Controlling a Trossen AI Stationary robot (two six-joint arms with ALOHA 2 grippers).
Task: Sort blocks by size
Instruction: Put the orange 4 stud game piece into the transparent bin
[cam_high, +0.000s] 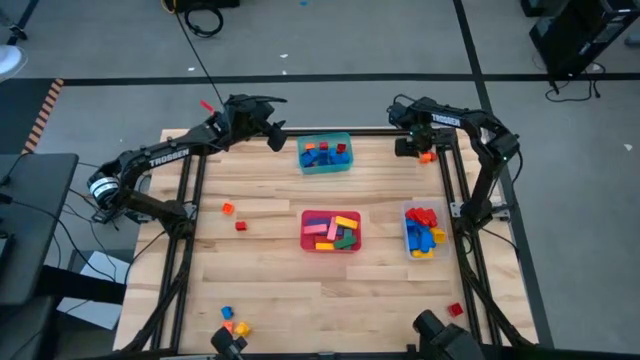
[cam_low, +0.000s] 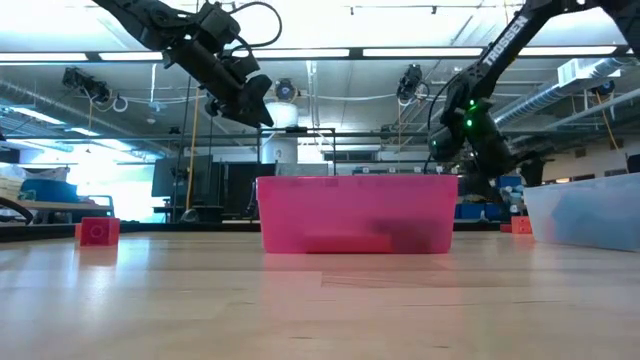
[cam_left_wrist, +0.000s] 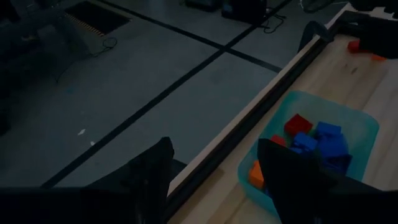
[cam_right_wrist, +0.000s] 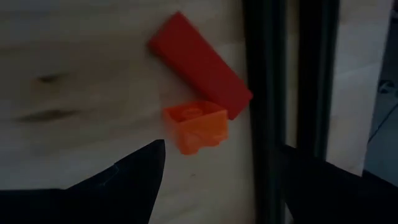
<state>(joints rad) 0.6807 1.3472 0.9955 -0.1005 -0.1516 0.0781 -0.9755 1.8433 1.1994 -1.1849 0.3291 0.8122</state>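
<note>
My right gripper (cam_right_wrist: 225, 163) is open and points down at the table's far right corner (cam_high: 422, 150). Just beyond its fingertips lies a small orange block (cam_right_wrist: 196, 127), flat on the wood. A red bar block (cam_right_wrist: 199, 65) lies against it, next to the black frame rail. The fingers touch neither block. My left gripper (cam_left_wrist: 216, 149) is open with nothing between its fingers. It hangs high over the far edge (cam_high: 275, 138), left of the teal tub (cam_high: 325, 168), which holds red, blue and orange blocks.
A red tub (cam_high: 306, 232) of mixed blocks stands mid-table and a clear tub (cam_high: 408, 232) of red, blue and yellow blocks at the right. Loose blocks lie at the left (cam_high: 228, 208), near left (cam_high: 232, 322) and near right (cam_high: 455, 310). Black frame rails (cam_high: 448, 180) run along both sides.
</note>
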